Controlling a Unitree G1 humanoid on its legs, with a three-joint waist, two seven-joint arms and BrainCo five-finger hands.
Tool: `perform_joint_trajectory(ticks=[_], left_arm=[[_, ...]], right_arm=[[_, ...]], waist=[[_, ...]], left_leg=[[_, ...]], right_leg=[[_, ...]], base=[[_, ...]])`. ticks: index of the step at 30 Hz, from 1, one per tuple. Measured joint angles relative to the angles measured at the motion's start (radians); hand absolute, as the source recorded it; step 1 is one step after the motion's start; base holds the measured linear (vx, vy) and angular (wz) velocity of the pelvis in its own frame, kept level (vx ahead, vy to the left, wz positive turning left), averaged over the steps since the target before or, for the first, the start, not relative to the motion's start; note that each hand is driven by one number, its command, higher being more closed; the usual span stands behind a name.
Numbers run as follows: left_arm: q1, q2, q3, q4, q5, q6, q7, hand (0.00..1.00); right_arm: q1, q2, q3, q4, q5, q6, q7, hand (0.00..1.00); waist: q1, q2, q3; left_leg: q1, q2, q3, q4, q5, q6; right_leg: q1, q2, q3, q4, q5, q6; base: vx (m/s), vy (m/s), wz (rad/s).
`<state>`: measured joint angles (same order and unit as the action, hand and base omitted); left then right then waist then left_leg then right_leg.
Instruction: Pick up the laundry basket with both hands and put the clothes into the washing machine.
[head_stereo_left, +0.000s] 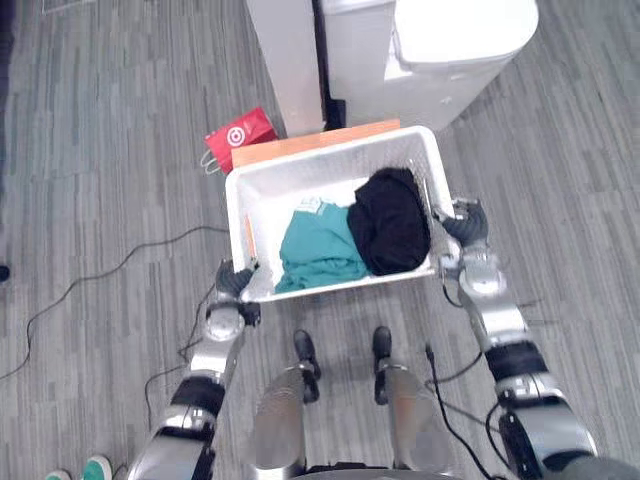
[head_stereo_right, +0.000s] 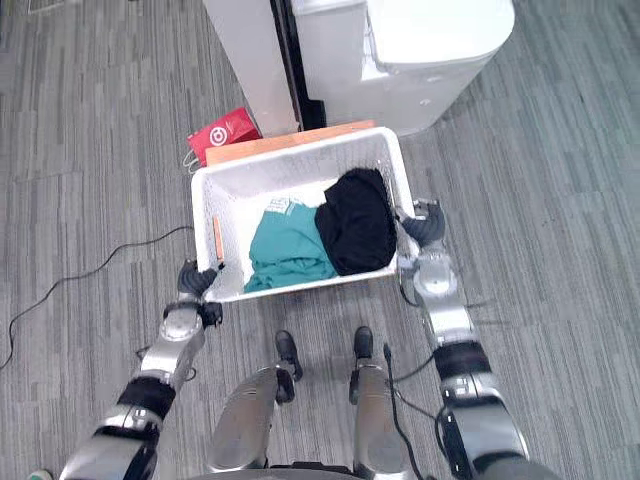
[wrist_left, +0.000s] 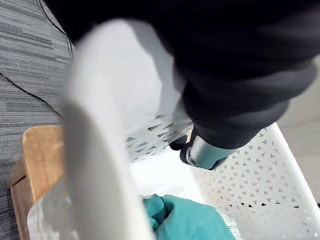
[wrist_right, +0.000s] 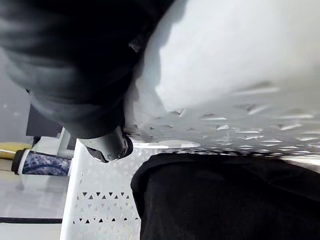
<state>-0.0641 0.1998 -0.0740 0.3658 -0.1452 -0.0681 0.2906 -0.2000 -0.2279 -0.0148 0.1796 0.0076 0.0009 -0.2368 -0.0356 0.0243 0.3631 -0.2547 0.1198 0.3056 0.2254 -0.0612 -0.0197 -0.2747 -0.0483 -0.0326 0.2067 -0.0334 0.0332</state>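
The floor (head_stereo_left: 100, 150) is grey plank-patterned carpet running across the whole room. The washer (head_stereo_left: 440, 50), white with its lid down, stands at the far side, just beside a tall white panel (head_stereo_left: 285, 60). A red bag (head_stereo_left: 238, 135) lies on the floor near the panel's foot.

The basket (head_stereo_left: 290, 190), white with mesh walls, sits between the robot and the washer. A wooden board (head_stereo_left: 310, 142) shows under its far rim; I cannot tell whether the basket rests on it. Inside lie a teal garment (head_stereo_left: 320, 250) and, touching it on the right, a black garment (head_stereo_left: 390, 222).

The left hand (head_stereo_left: 235, 280) clasps the near-left corner, its fingers (wrist_left: 202, 152) curled over the rim onto the inner wall. The right hand (head_stereo_left: 465, 225) grips the right rim the same way, fingers (wrist_right: 112, 145) hooked inside.
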Motion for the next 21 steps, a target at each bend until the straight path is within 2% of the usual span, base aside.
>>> perform_joint_trajectory(ticks=[3, 6, 10, 13, 15, 17, 19, 20, 21], left_arm=[[0.153, -0.028, -0.004, -0.107, 0.012, 0.003, -0.009, 1.0], [0.253, -0.041, -0.003, -0.238, 0.05, 0.013, -0.05, 1.0], [0.313, -0.045, 0.005, -0.327, 0.069, 0.016, -0.069, 1.0], [0.342, -0.063, 0.006, -0.377, 0.081, 0.016, -0.07, 1.0], [0.357, -0.067, 0.001, -0.391, 0.09, 0.02, -0.074, 1.0], [0.365, -0.068, 0.0, -0.413, 0.092, 0.021, -0.075, 1.0], [0.366, -0.065, 0.001, -0.442, 0.1, 0.021, -0.075, 1.0], [0.365, -0.064, 0.001, -0.446, 0.101, 0.021, -0.075, 1.0], [0.362, -0.061, 0.002, -0.446, 0.104, 0.021, -0.075, 1.0]], right_arm=[[0.189, 0.055, -0.034, -0.109, -0.019, -0.017, 0.027, 1.0], [0.315, 0.096, -0.069, -0.212, -0.019, -0.043, 0.065, 1.0], [0.38, 0.119, -0.093, -0.28, -0.019, -0.066, 0.09, 1.0], [0.409, 0.138, -0.106, -0.324, -0.018, -0.072, 0.107, 1.0], [0.46, 0.152, -0.111, -0.36, -0.018, -0.074, 0.107, 1.0], [0.505, 0.17, -0.116, -0.407, -0.018, -0.074, 0.107, 1.0], [0.516, 0.184, -0.12, -0.435, -0.013, -0.079, 0.105, 1.0], [0.513, 0.186, -0.122, -0.434, -0.011, -0.081, 0.105, 1.0], [0.505, 0.191, -0.123, -0.426, -0.008, -0.081, 0.105, 1.0]], waist=[[-0.007, -0.003, -0.069], [-0.014, -0.002, -0.115], [-0.011, -0.002, -0.146], [-0.005, 0.002, -0.157], [-0.015, -0.002, -0.187], [-0.018, -0.003, -0.191], [-0.027, -0.003, -0.196], [-0.034, -0.004, -0.196], [-0.037, -0.006, -0.197]], left_leg=[[0.044, 0.0, 0.002, -0.012, -0.013, -0.004], [0.08, 0.003, -0.003, -0.014, -0.024, -0.009], [0.131, 0.007, -0.014, -0.003, -0.045, -0.013], [0.153, 0.008, -0.101, 0.04, -0.097, -0.028], [0.16, 0.011, -0.058, 0.05, -0.114, -0.025], [0.168, 0.023, 0.003, 0.075, -0.136, -0.021], [0.159, 0.056, 0.121, 0.127, -0.174, -0.011], [0.16, 0.069, 0.158, 0.135, -0.183, -0.01], [0.17, 0.083, 0.233, 0.135, -0.191, -0.007]], right_leg=[[0.052, 0.004, 0.002, -0.034, -0.002, 0.002], [0.1, 0.009, 0.003, -0.065, -0.002, 0.003], [0.14, 0.019, 0.037, -0.074, -0.002, 0.003], [0.145, 0.04, 0.105, -0.071, -0.002, 0.005], [0.132, 0.044, 0.149, -0.071, 0.007, 0.016], [0.115, 0.056, 0.202, -0.064, 0.018, 0.025], [0.06, 0.08, 0.295, -0.053, 0.042, 0.041], [0.05, 0.078, 0.288, -0.063, 0.041, 0.032], [0.021, 0.049, 0.196, -0.067, 0.036, -0.006]], base=[[0.12, 0.007, -0.05], [0.12, -0.006, -0.04], [0.03, -0.012, -0.28], [-0.04, 0.01, -0.64], [-0.03, 0.065, -0.68], [-0.03, 0.072, -0.99], [-0.05, 0.089, -1.46], [-0.08, 0.066, -1.63], [-0.07, 0.047, -1.37]])
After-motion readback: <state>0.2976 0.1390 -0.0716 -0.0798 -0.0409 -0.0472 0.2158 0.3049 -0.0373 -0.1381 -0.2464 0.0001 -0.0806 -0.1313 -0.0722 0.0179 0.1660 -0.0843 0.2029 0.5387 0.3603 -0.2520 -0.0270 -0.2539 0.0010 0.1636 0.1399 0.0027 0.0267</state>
